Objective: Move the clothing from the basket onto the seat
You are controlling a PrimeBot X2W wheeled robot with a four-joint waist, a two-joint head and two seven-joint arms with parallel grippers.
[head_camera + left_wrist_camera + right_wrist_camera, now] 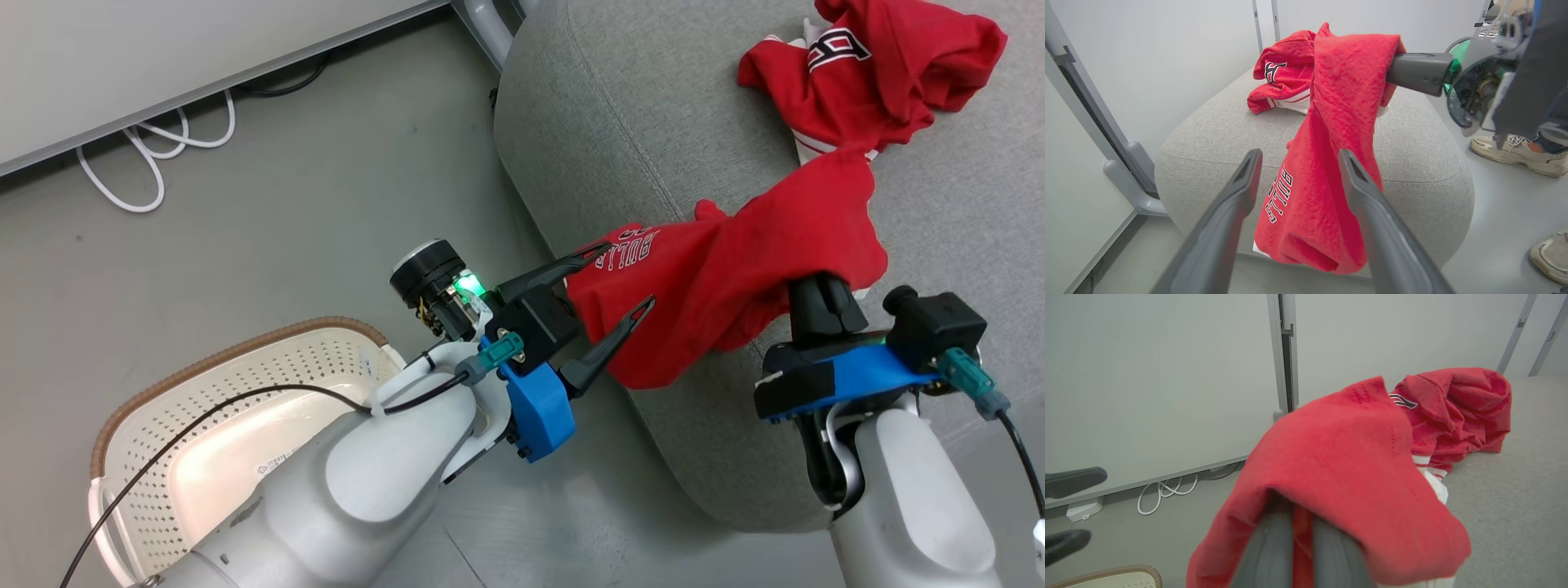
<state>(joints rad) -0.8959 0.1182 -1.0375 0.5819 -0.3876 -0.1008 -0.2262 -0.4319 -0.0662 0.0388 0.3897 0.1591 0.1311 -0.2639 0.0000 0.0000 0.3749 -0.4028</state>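
Pinching a fold of red cloth between its two dark fingers, which stand close together in the right wrist view, the right gripper (820, 300) holds up the hanging jersey (735, 265) at the near edge of the seat (620, 106). From that grip the jersey falls down over the grey cushion's rounded side, its lower part off the top surface. Its upper end reaches toward the crumpled jersey (873, 73), which lies bunched on top of the seat farther back. The word "BULLS" (1280, 196) reads clearly on the hanging jersey in white letters edged in black, turned sideways in the left wrist view and upside down in the head view. The crumpled jersey shows white trim and part of one large black-and-white character (1273, 70), too folded to read for sure. The left gripper (629, 273) is spread wide, its fingers (1237, 192) on either side of the jersey's lower part. Whether they touch the cloth cannot be told. The basket (245, 384) stands on the grey floor (326, 204) behind the left arm, well apart from the seat. A printed label (273, 467) sits on its pale bottom, its text too small to read. A white cable (155, 155) loops along the wall, and a person's pale shoes (1515, 151) stand on the floor beside the seat.
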